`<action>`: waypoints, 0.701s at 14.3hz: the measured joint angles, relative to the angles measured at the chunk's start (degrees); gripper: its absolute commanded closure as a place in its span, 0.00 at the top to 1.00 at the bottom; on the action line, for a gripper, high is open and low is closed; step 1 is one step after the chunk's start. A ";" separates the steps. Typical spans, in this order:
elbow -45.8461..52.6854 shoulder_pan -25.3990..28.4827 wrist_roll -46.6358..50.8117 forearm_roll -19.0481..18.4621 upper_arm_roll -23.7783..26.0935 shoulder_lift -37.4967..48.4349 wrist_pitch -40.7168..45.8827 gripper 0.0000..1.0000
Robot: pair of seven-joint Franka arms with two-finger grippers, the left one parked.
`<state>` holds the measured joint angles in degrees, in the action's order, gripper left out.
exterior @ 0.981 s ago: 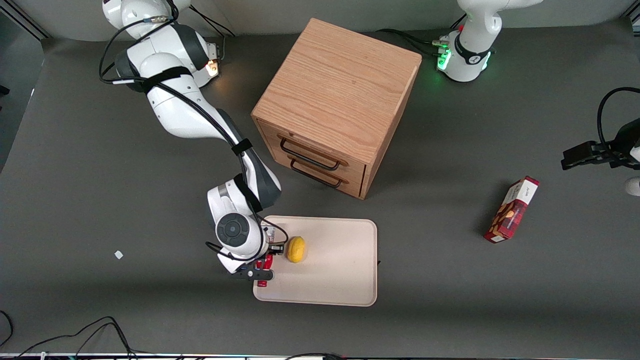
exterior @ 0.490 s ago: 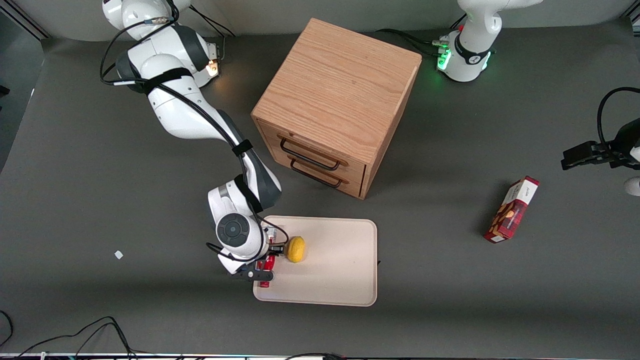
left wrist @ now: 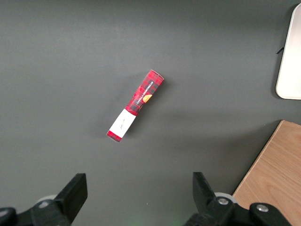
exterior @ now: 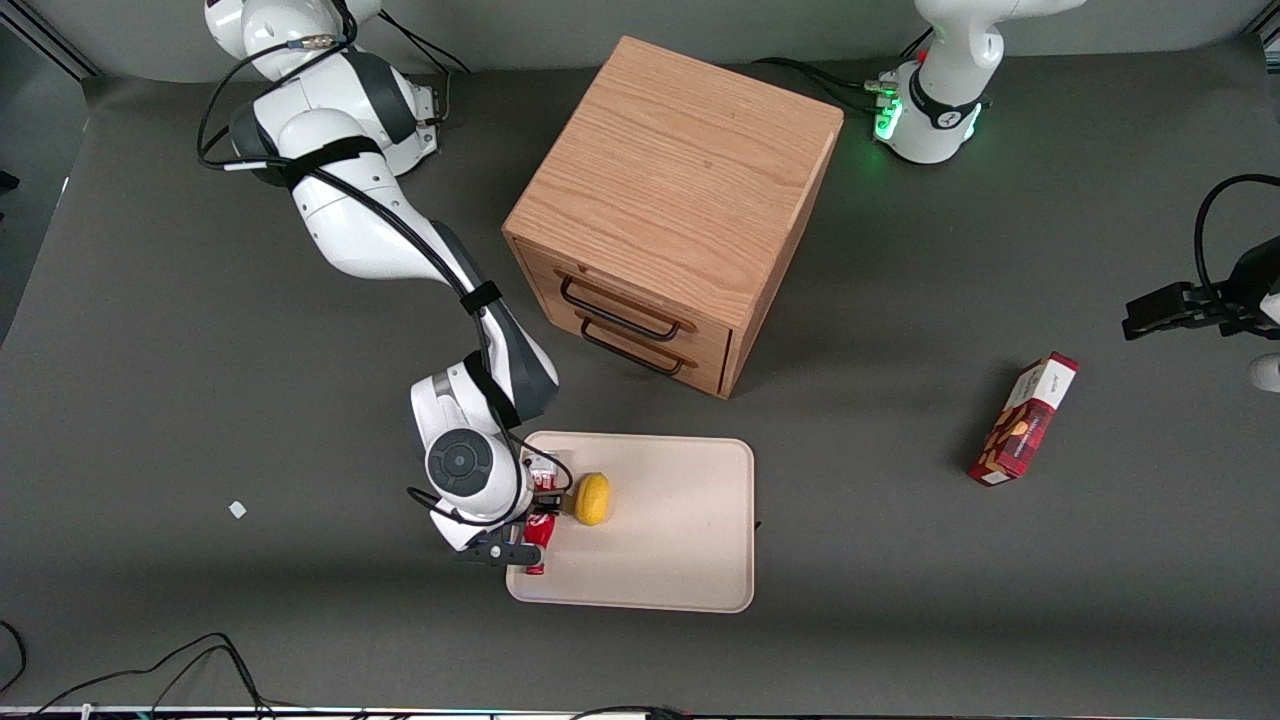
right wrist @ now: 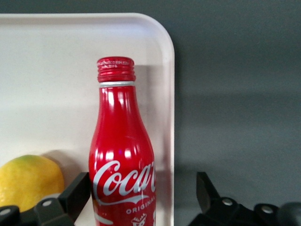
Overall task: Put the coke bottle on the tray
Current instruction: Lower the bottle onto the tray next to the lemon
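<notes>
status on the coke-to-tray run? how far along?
Nearly done. The slim red Coca-Cola bottle already lies on the flat beige tray, close to its rim at the working arm's end, beside the yellow lemon. In hand: the right arm's hand hangs low over the bottle, its fingers spread wider than the bottle, so it looks released. Left: lift the hand clear.

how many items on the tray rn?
2: the coke bottle lies at the tray's edge toward the working arm, under the gripper; the lemon sits beside it. The arm may hide more.
</notes>
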<state>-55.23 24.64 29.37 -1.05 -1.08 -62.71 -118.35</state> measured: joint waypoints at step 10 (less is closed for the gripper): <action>1.18 -0.01 0.21 0.60 0.02 0.21 0.03 1.00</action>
<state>-54.05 24.62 29.57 -0.46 -1.05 -62.50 -118.32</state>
